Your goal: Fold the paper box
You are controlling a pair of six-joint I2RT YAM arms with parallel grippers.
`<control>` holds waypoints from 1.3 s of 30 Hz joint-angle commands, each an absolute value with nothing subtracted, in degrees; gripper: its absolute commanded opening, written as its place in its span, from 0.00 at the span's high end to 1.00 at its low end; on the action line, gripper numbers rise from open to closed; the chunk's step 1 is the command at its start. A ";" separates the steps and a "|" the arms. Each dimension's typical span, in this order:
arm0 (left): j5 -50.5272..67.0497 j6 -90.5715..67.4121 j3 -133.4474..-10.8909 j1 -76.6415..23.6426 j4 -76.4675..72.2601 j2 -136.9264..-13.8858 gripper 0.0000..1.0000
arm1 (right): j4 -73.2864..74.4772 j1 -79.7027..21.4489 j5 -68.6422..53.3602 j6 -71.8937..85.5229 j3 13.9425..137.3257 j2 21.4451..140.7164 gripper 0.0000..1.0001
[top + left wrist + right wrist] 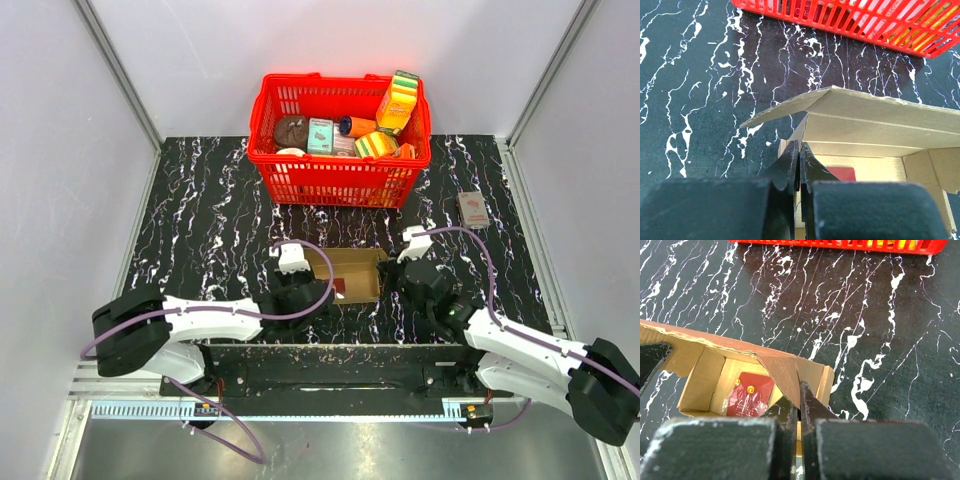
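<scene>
Near-edge middle of bench: paper box (pixel 355 272), flap raised, between my arms. Left gripper (pixel 798 167) pressed together at box's left wall. Right gripper (pixel 799 407) pressed together at right flap; pinch or mere contact, I cannot tell. Right wrist view alone shows red packet (pixel 747 395) inside clearly: two gold dots, print unreadable. Top view alone shows whole red basket (pixel 320 185) at far edge; labels too small.

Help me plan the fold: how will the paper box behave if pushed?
The paper box is thin corrugated sheet, so probably light and apt to slide on the smooth table. Its raised flap looks stiff between creases but should hinge along them. The red packet inside may shift.
</scene>
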State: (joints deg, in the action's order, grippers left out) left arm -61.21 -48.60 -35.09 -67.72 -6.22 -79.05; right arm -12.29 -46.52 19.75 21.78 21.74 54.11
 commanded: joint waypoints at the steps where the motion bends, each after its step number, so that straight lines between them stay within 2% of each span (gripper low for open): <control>1: -59.85 -51.85 -33.93 -69.69 -6.86 -80.95 1.00 | -14.59 -48.95 22.14 24.78 20.13 54.49 1.00; 12: -62.22 -59.32 -31.64 -73.47 -2.83 -81.91 0.99 | -16.08 -53.79 26.98 26.89 17.40 55.72 0.99; 23: -64.60 -69.86 -33.93 -77.60 7.20 -85.78 0.97 | -9.15 -56.69 30.67 32.95 16.08 53.09 0.98; 27: -64.77 -73.73 -34.19 -79.01 11.15 -86.40 0.92 | -6.33 -57.39 31.81 34.10 16.44 52.47 0.95; 31: -65.13 -76.55 -34.80 -79.98 14.23 -86.13 0.86 | -5.10 -57.48 32.26 34.63 16.35 50.72 0.87; 39: -65.92 -76.64 -37.26 -81.91 18.28 -84.55 0.75 | -1.15 -57.57 31.91 35.68 17.14 47.03 0.78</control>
State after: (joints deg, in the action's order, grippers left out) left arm -67.85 -75.02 -35.73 -80.58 13.80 -85.36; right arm -3.49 -56.99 30.50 33.87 16.45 49.21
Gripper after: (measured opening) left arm 0.230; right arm 0.204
